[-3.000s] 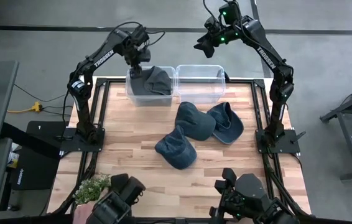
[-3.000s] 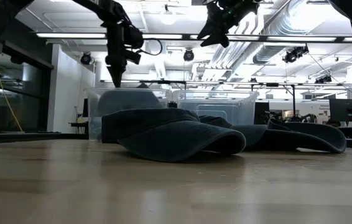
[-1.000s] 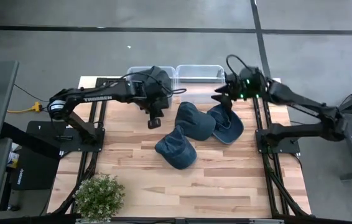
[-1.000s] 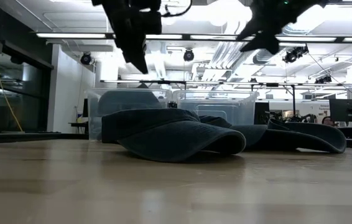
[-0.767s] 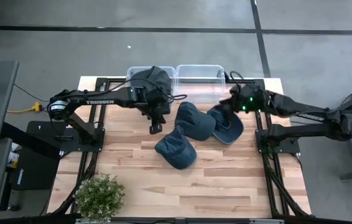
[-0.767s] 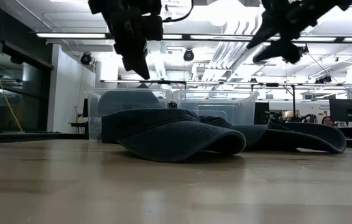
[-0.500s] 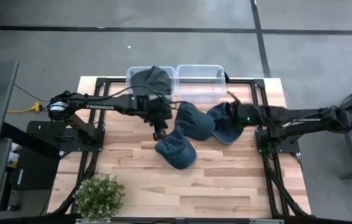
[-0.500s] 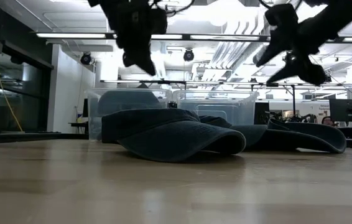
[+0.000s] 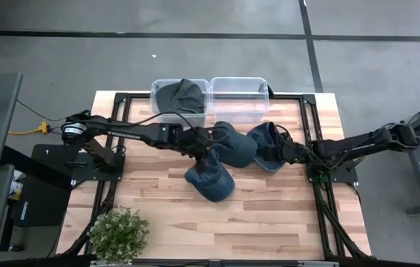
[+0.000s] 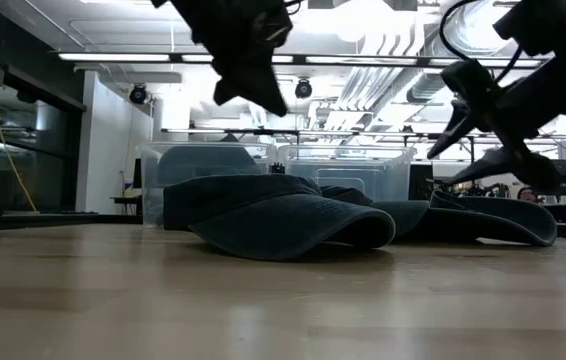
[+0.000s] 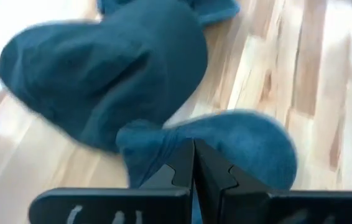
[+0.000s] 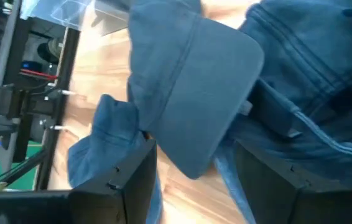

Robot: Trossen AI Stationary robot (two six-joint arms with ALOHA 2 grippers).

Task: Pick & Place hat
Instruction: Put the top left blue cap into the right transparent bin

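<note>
High view: your left bin is holding one hat; right bin is sitting empty. Left gripper, pinched closed, and right gripper, half open, are reaching over the table hats.

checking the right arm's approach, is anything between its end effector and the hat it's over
Nothing visible. The right end effector hangs open directly over the rightmost hat, its brim showing between the fingers in the wrist view. The left end effector, shut, is off over the nearest hat.
</note>
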